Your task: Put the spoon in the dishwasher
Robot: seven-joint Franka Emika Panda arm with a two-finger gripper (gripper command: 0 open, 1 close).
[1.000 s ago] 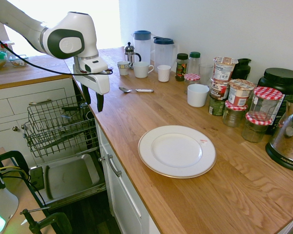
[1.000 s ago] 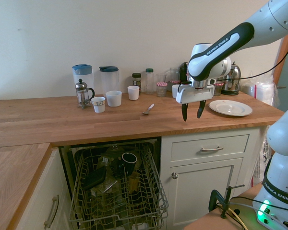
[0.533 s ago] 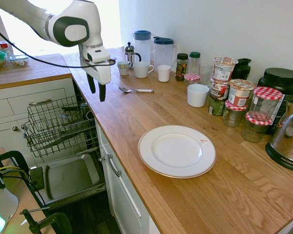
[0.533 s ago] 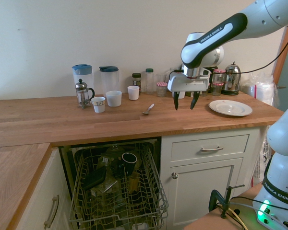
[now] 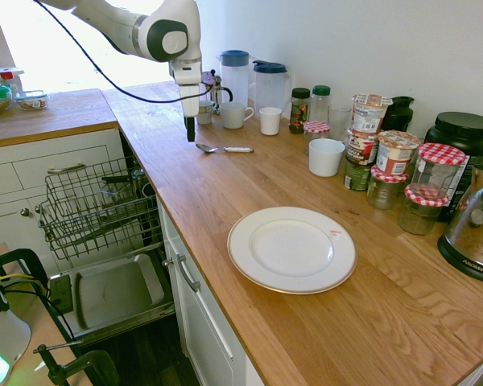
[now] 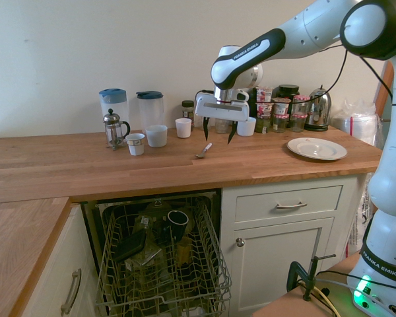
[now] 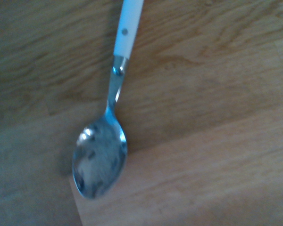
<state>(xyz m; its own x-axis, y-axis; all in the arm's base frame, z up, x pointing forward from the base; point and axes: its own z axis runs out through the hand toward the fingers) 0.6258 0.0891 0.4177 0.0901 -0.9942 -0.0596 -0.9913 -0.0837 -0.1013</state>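
While the first exterior view shows the dishwasher (image 5: pixel 97 233) open below a wooden counter (image 5: pixel 306 338), the second shows the gripper (image 6: pixel 218 135) with jaws apart, hanging above the spoon (image 6: pixel 203 150), and the wrist view reveals a shiny bowl and white handle lying on wood.

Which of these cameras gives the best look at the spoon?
The wrist view: the spoon fills it, shiny bowl and pale handle clear against the wooden worktop. In the first exterior view it lies small on the counter; in the second it is a tiny sliver.
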